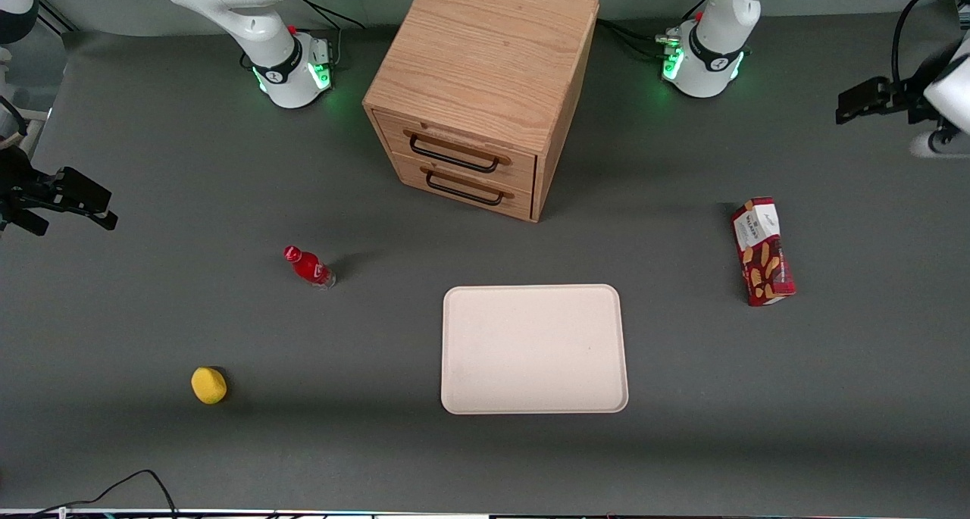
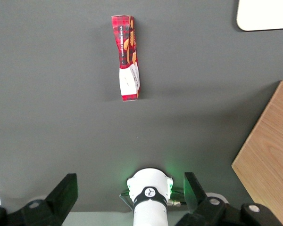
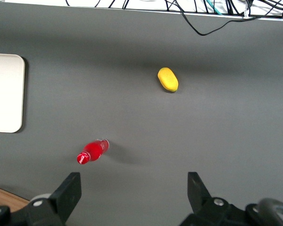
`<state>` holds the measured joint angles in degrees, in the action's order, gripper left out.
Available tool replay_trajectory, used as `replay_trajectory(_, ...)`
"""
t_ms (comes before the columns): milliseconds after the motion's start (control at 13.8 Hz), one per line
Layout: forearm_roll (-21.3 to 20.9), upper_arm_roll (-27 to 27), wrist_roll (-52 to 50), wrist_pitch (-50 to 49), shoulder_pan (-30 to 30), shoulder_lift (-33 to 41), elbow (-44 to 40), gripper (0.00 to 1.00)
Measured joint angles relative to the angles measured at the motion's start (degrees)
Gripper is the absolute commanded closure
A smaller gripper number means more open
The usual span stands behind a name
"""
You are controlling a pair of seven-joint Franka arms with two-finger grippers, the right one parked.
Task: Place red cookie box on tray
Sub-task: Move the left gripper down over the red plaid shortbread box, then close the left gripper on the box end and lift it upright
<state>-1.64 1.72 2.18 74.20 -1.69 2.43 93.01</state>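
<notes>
Nearest the front camera: the tray (image 1: 534, 348), flat, cream-white, nothing on it, at the table's middle.
Box: the red cookie box (image 1: 762, 251) lies flat on the grey table (image 1: 682, 443), toward the working arm's end, a little farther from the front camera than the tray and well apart from it.
Box, long axis: runs roughly toward and away from the front camera, slightly slanted; the white end panel is the end farther from that camera, the biscuit pictures the nearer end.
Gripper: the left gripper (image 1: 860, 102) hangs high at the working arm's edge of the table, farther from the front camera than the box and not over it.
Fingers: the two fingers (image 2: 61, 190) stand wide apart with nothing between them; the box (image 2: 127, 59) shows clear of them in the left wrist view, its length pointing away from the gripper.
Key relation: the box's long axis lies across the line joining the two fingers, so by my judgement they could close over its narrow width without much turning of the wrist.
Next move, as I judge it: travel toward the front camera until above the box's middle, then descend.
Other things: a wooden drawer chest (image 1: 481, 87), a small red bottle (image 1: 308, 267) and a yellow lemon-like thing (image 1: 208, 385), all clear of the path from box to tray.
</notes>
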Motion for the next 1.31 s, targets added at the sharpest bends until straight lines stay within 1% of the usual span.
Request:
replay_trajectory(145,-0.1,-1.6,3.7,11.5,-0.1,-2.7,7.1,0.00)
replay_trajectory(291,-0.1,-3.1,6.0,29.1,-0.3,-5.2,19.4,0.00)
replay_trajectory(436,-0.1,-3.7,7.2,43.4,-0.4,-6.8,29.2,0.00)
replay_trajectory(582,-0.1,-3.7,7.7,55.9,-0.4,-8.7,35.8,0.00)
replay_trajectory(655,-0.1,-3.7,7.9,60.8,-0.4,-10.4,37.4,0.29)
replay_trajectory(727,-0.1,-3.7,8.0,65.2,-0.4,-12.1,38.7,0.77)
replay_trajectory(800,-0.1,-3.7,8.0,69.2,-0.4,-13.8,39.9,1.00)
replay_trajectory(945,-0.1,-4.0,8.2,74.5,-0.7,-16.4,41.5,1.00)
replay_trajectory(1309,-0.1,-4.2,10.3,75.2,-1.8,-17.0,41.5,1.00)
